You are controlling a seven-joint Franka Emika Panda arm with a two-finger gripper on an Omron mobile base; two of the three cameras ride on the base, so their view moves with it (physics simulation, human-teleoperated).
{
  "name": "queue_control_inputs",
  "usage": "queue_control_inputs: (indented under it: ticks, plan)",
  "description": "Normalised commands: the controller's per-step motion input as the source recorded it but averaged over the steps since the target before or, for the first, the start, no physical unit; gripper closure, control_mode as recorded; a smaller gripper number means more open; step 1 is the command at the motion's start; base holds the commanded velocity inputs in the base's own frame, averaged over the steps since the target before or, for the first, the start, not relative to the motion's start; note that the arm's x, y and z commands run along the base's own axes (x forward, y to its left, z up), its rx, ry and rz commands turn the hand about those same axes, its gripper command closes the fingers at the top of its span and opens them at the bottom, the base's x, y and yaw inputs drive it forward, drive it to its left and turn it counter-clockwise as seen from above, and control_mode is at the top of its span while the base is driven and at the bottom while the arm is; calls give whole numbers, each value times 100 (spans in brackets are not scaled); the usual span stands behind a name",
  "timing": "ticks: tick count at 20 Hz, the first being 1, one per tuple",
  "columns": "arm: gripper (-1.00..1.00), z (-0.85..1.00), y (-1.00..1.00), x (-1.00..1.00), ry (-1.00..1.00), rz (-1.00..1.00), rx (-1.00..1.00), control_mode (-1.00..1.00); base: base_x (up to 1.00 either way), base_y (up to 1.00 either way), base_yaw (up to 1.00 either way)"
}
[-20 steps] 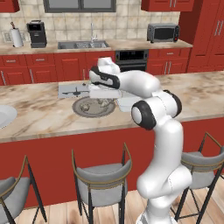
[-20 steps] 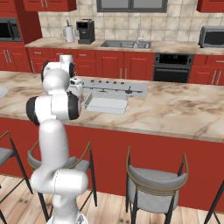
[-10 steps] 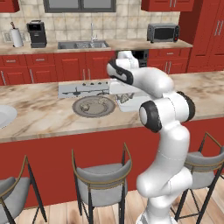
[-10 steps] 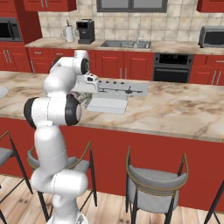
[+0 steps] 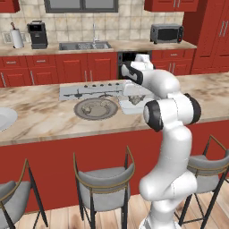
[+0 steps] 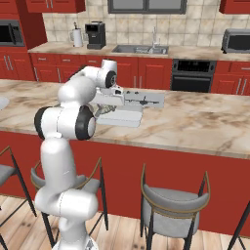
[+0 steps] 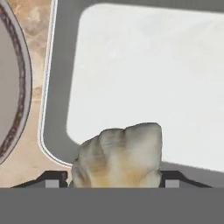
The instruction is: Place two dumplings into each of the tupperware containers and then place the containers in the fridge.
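My gripper [image 7: 113, 179] is shut on a lumpy beige dumpling [image 7: 118, 153], whose top bulges up between the two dark fingertips [image 7: 56, 179]. Right below it lies a shallow whitish tupperware container [image 7: 57, 87] with a pale bare floor. From the base, the gripper [image 5: 130, 93] hangs low over that container [image 5: 127, 108] on the marble island, just right of the round grey plate [image 5: 80, 112] that holds more dumplings [image 5: 96, 106]. The right base view shows the same container [image 6: 124, 117] beside the gripper [image 6: 105, 108]. The fridge is out of view.
A grey cooktop strip [image 5: 85, 91] with knobs runs behind the plate and container. A white round plate [image 5: 4, 118] sits at the island's left end. Bar stools [image 5: 105, 183] stand along the near side. The plate's rim [image 7: 17, 87] lies left of the container.
The arm has swung right, from over the grey plate to over the container, carrying the dumpling. The gripper's hold has stayed the same.
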Motion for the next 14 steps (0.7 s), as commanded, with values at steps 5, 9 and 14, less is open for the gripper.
queue_control_inputs:
  ticks: [5, 9, 14]
  plan:
    - [100, -25, -5, 58, 0, 13, 0, -100, 0, 0, 0]
    - [100, -29, -8, 54, 0, 9, 0, -100, 0, 0, 0]
    - [-100, -20, 0, 18, 0, 1, 0, -100, 0, 0, 0]
